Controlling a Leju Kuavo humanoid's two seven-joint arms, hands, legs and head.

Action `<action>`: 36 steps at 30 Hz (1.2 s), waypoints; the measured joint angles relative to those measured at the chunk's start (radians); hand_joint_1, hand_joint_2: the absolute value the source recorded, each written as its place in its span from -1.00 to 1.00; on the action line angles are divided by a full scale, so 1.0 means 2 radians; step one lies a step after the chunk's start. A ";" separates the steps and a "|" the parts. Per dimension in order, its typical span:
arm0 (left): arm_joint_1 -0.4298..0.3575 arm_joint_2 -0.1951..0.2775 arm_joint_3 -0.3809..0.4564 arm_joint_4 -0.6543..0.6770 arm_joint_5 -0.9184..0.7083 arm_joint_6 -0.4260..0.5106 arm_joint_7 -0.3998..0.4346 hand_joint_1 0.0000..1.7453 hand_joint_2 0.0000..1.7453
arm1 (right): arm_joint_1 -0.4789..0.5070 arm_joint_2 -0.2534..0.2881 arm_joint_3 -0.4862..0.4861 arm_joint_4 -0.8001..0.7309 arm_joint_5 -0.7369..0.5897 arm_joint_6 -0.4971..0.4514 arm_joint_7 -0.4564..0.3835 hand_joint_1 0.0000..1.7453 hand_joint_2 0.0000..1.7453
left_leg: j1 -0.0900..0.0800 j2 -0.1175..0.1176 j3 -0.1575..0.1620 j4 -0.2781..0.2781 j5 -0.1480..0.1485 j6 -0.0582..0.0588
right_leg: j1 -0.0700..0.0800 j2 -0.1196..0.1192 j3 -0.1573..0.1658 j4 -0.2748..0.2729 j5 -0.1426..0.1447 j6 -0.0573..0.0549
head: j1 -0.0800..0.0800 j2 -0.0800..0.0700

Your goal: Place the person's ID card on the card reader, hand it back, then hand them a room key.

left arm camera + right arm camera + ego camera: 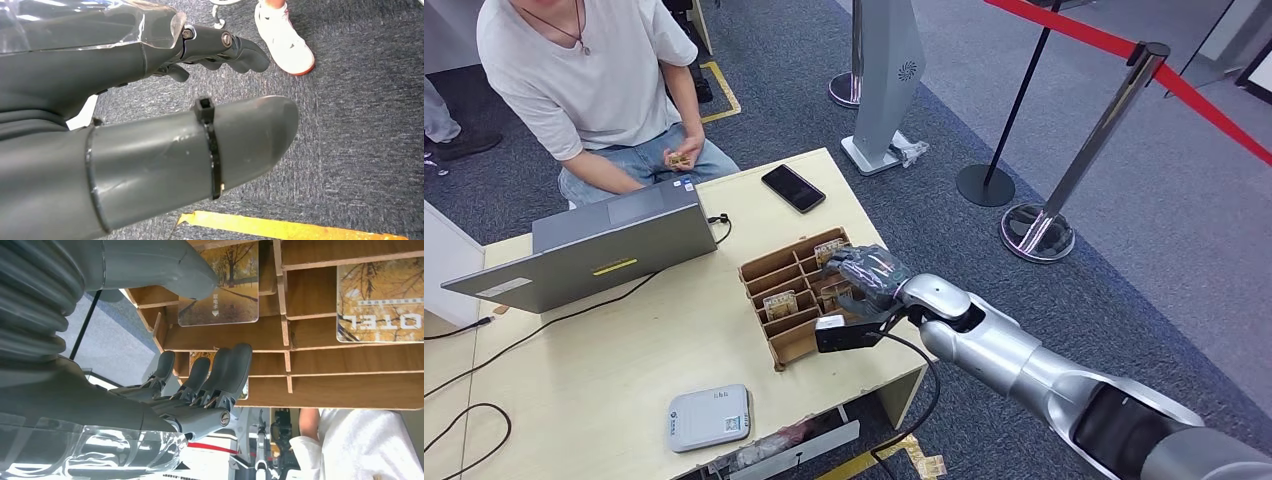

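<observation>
From the head view, the right hand (869, 275) hovers over the wooden key rack (796, 295) on the worktop (624, 350): the room-key step, I judge. Left wrist view: the left hand (220, 47) hangs empty, fingers loosely curled. Right wrist view: fingers (220, 370) are apart, holding nothing, near a room key (227, 290); next they must pinch it.

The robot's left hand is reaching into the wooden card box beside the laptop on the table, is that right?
Not quite: it is the right hand reaching into the wooden card box beside the laptop, as the head view shows. The left hand hangs above the carpet in the left wrist view.
</observation>
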 joint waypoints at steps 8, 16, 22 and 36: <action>0.000 0.000 0.000 0.000 0.001 0.000 0.000 -1.00 -1.00 | -0.004 0.000 0.000 0.008 0.002 0.009 0.000 -0.05 1.00 | 0.000 0.000 0.000 0.000 0.000 0.000 | 0.000 0.000 0.000 0.000 0.000 0.000 | 0.000 0.000; 0.000 0.000 0.002 0.000 0.004 0.000 0.001 -1.00 -1.00 | -0.016 0.000 0.003 0.019 0.002 0.016 -0.006 -0.07 1.00 | 0.000 0.000 0.000 0.000 0.000 0.000 | 0.000 0.000 0.000 0.000 0.000 0.000 | 0.000 0.000; 0.000 0.000 0.004 0.000 0.005 0.000 -0.003 -1.00 -1.00 | -0.026 0.000 0.008 0.026 0.002 0.020 -0.010 -0.04 1.00 | 0.000 0.000 0.000 0.000 0.000 0.000 | 0.000 0.000 0.000 0.000 0.000 0.000 | 0.000 0.000; 0.000 0.000 0.011 0.000 0.006 0.001 -0.004 -1.00 -1.00 | -0.049 0.000 0.024 0.046 -0.008 0.025 -0.018 0.20 1.00 | 0.000 0.000 0.000 0.000 0.000 0.000 | 0.000 0.000 0.000 0.000 0.000 0.000 | 0.000 0.000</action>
